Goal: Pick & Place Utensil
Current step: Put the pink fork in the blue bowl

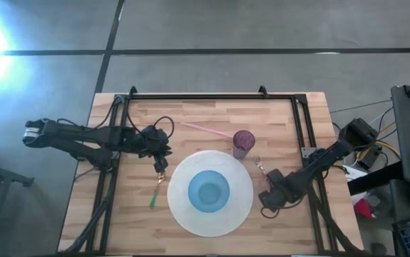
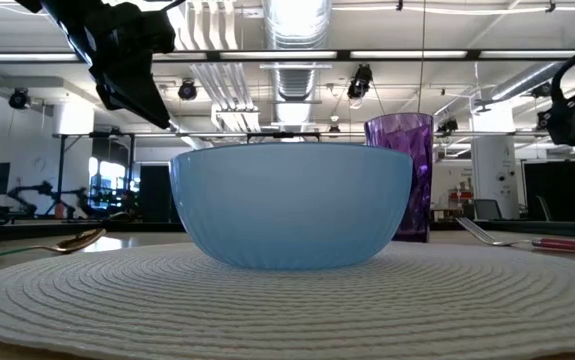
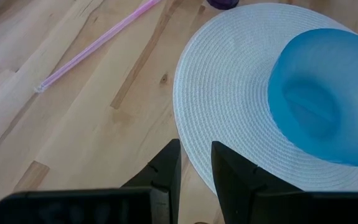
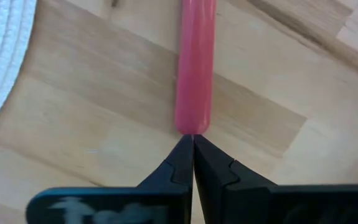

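A spoon (image 1: 155, 191) with a green handle lies flat on the wood just left of the white placemat (image 1: 183, 214); its bowl shows in the low view (image 2: 75, 241). My left gripper (image 3: 195, 163) hovers above the spoon's bowl end, open by a narrow gap and holding nothing. A fork (image 1: 259, 167) with a pink handle (image 4: 194, 68) lies flat on the table to the right of the placemat. My right gripper (image 4: 193, 140) is shut, its fingertips at the handle's free end. A blue bowl (image 1: 209, 190) sits on the placemat. My right gripper's shut fingertips (image 4: 185, 155) stand at the free end of the fork's pink handle (image 4: 193, 124), in line with it. I cannot tell whether they touch it. The fork lies flat on the wood.
A purple cup (image 1: 243, 143) stands at the placemat's far right edge. A pink straw (image 1: 208, 130) lies on the wood beyond the placemat. A black frame (image 1: 212, 95) runs along the table's far and side edges. Bare wood lies near the front corners.
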### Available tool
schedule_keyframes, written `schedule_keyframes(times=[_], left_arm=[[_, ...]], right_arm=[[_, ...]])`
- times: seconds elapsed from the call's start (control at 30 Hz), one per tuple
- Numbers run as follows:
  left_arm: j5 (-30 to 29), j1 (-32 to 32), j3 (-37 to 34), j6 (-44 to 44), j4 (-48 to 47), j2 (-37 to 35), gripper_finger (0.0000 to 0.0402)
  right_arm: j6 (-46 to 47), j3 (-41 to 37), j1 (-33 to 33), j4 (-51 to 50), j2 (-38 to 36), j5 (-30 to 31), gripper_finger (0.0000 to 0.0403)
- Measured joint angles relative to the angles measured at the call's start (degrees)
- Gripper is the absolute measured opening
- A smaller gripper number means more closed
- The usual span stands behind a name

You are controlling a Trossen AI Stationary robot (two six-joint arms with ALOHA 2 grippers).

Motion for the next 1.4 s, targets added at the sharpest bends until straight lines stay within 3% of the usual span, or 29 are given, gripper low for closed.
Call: schedule_keyframes(times=[0.13,0.37,0.8,0.97,1.1,1.4], left_arm=[[0.0,0.01,0.01,-0.21,0.02,0.0,0.0081],[0.0,0.0,0.0,-0.25,0.07,0.0,0.0081],[0.0,-0.01,0.01,-0.38,0.04,0.0,0.0081],[0.0,0.01,0.01,-0.39,0.06,0.0,0.0081],[0.0,-0.01,0.01,-0.39,0.06,0.0,0.0081],[0.0,0.01,0.0,-0.6,0.07,0.0,0.0081]], right_arm=[[-2.66,0.68,-0.04,-0.62,-1.06,1.53,0.0008],[-3.25,0.63,-1.04,-3.83,-4.67,11.56,0.0023],[-8.19,-4.96,-8.64,-0.39,-5.52,12.12,0.014],[-8.95,-4.78,-9.23,-0.54,-5.54,16.55,0.0177],[-9.22,-4.8,-10.26,-0.44,-5.54,20.17,0.0194],[-10.88,-7.51,-11.69,6.94,-4.17,21.11,0.0199]])
